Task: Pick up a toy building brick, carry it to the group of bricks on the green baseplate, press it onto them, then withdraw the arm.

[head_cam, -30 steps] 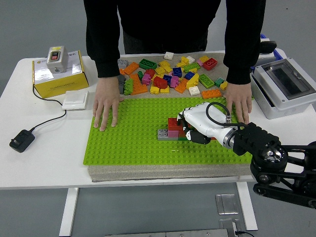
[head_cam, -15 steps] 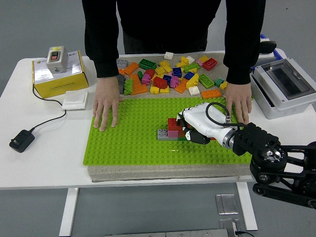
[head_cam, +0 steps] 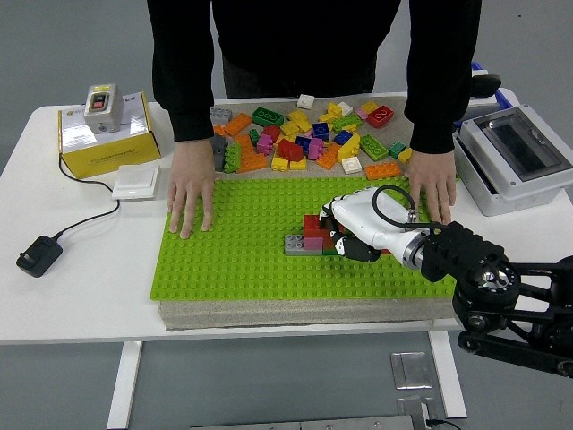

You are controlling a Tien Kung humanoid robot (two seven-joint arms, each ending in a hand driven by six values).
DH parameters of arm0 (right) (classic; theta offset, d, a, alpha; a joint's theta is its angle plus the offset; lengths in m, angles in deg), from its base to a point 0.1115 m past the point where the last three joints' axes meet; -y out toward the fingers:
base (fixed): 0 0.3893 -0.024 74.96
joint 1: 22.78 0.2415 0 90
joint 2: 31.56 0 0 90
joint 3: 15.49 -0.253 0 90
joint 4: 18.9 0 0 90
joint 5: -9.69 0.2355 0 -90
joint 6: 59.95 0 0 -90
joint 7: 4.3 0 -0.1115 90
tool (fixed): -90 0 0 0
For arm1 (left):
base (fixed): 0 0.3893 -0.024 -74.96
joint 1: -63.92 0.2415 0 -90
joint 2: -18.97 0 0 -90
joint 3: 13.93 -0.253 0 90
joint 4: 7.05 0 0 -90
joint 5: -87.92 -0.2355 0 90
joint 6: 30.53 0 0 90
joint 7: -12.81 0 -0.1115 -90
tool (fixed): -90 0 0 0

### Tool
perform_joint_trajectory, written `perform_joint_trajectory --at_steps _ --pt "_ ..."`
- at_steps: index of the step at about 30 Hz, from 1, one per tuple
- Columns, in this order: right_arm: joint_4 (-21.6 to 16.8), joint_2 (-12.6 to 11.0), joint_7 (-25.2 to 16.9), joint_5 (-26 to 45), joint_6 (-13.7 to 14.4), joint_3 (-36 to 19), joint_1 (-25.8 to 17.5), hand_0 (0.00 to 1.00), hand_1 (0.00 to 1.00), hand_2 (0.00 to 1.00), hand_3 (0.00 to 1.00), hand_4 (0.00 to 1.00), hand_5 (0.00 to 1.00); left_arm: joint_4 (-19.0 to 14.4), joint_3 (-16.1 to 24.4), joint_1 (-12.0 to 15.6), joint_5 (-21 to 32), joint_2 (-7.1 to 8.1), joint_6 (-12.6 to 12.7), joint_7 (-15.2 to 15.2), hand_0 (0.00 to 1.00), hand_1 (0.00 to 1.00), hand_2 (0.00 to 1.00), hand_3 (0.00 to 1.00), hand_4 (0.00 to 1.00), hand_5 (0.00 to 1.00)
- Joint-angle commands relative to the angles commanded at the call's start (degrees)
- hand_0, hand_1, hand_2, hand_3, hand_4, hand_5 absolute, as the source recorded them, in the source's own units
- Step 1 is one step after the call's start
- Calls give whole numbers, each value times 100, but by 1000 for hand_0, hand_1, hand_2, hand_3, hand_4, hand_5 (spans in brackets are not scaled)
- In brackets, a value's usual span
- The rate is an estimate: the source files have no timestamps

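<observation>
The green baseplate [head_cam: 233, 260] lies across the middle of the table. On it stands a small group of bricks [head_cam: 311, 235]: a grey one at the left, red and pink ones beside it. My right hand [head_cam: 345, 235], white with black fingertips, rests on the right side of that group with its fingers curled down over the bricks. What lies under the fingers is hidden. Loose bricks [head_cam: 304, 134] of many colours lie in a pile beyond the baseplate's far edge. My left arm is out of view.
A person stands at the far side with one hand [head_cam: 191, 193] flat on the baseplate's far left corner and the other hand [head_cam: 431, 190] flat near its far right edge. A yellow box [head_cam: 107, 139], a white switch [head_cam: 136, 181] and a black plug [head_cam: 38, 253] sit left. A grey enclosure [head_cam: 515, 157] stands right.
</observation>
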Motion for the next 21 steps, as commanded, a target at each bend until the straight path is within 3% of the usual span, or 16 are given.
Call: perform_joint_trajectory --at_steps 21 --pt "1 -16 -87 -55 274 -24 -13 2 102 645 636 2 301 0 -20 57 15 -16 -2 19 619 599 429 587 154 611"
